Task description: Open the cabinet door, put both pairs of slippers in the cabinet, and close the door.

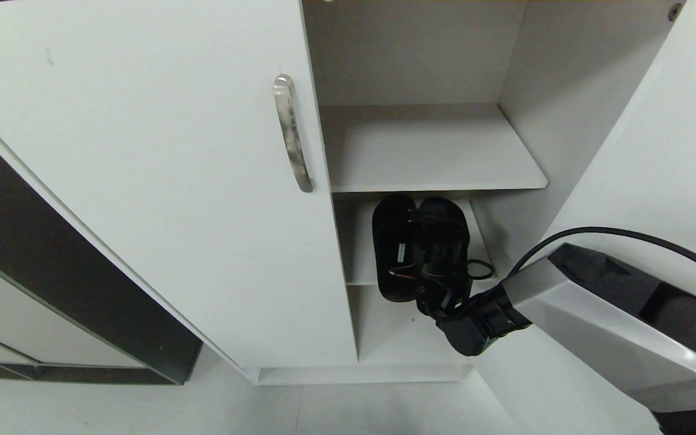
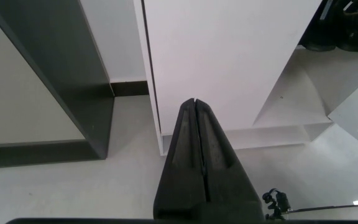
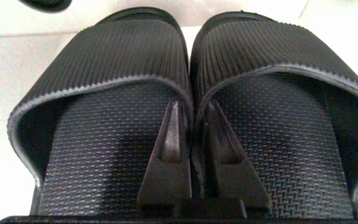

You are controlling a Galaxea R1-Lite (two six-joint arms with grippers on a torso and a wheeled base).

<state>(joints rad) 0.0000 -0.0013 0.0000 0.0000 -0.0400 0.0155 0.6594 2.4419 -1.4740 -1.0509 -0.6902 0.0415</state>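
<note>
Now the pair of black slippers (image 1: 420, 241) lies side by side on the cabinet's middle shelf (image 1: 357, 254), at the centre of the head frame, heels over its front edge. My right fingers (image 3: 174, 134) are clenched on the slippers' two inner side walls. My left fingers (image 2: 188, 143) are pressed together, empty, facing the closed left door (image 1: 142, 181) near the floor.

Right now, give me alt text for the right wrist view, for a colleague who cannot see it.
The right gripper pinches the touching inner walls of two black ribbed slippers, one finger inside each. The slippers lie side by side on a white shelf.
</note>
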